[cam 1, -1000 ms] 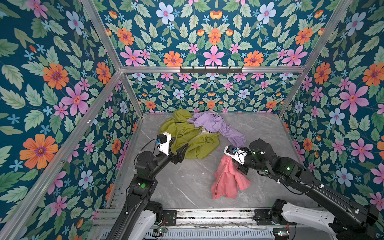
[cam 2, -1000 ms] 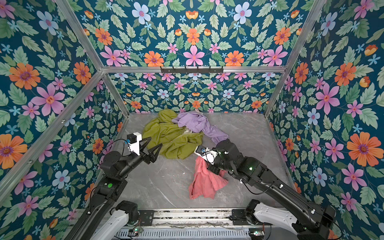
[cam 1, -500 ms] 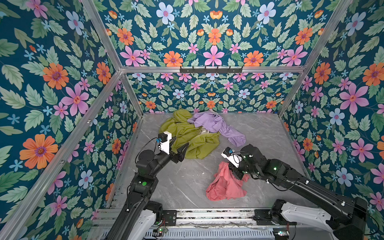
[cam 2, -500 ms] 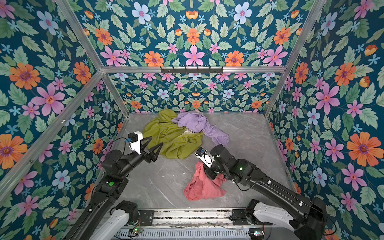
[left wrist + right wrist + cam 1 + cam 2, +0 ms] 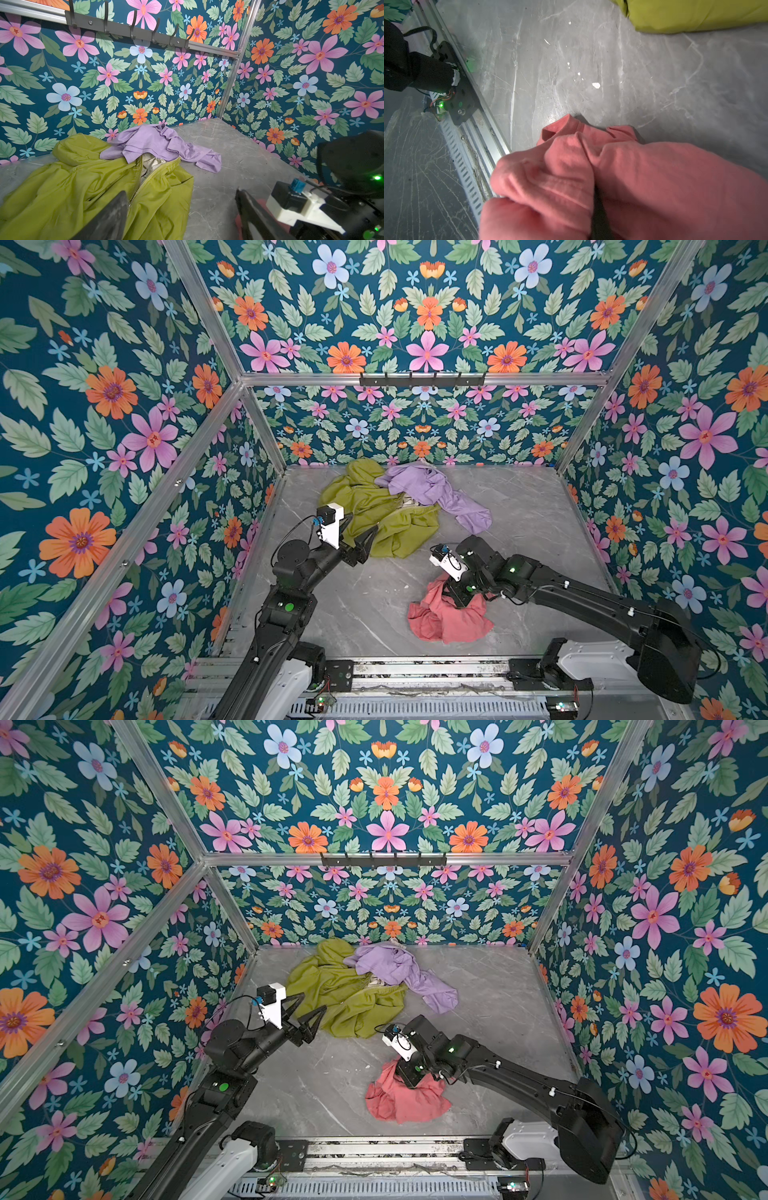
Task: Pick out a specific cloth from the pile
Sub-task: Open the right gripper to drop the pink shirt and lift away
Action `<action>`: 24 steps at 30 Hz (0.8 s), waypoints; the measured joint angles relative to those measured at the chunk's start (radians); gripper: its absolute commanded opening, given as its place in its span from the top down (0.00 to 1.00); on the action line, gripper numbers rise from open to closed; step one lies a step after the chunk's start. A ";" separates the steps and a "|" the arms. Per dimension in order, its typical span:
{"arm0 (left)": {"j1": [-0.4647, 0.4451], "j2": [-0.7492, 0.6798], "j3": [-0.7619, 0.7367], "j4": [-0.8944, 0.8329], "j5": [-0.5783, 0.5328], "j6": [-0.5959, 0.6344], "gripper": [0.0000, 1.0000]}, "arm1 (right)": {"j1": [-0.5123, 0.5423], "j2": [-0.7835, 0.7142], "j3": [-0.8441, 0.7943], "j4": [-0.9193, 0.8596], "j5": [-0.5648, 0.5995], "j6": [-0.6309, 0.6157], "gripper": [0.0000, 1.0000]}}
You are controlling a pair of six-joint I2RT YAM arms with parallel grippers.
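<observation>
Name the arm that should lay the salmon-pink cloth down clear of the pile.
Right. The right gripper has its fingers shut on the salmon-pink cloth, which is bunched on the table apart from the pile. The left gripper hangs open and empty by the olive-green cloth.

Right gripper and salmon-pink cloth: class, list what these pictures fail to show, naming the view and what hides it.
- Right gripper jaws: in both top views, covered by its own wrist; in the right wrist view, buried in the blurred cloth.
- Cloth's gripped fold: both top views, under that wrist.
- Pale item in the olive-green jacket's open zip: left wrist view, mostly covered by the lilac cloth.
</observation>
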 measured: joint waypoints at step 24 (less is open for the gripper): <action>0.000 -0.016 -0.037 0.008 -0.002 -0.004 0.17 | 0.032 0.307 0.219 -0.109 -0.022 0.024 0.51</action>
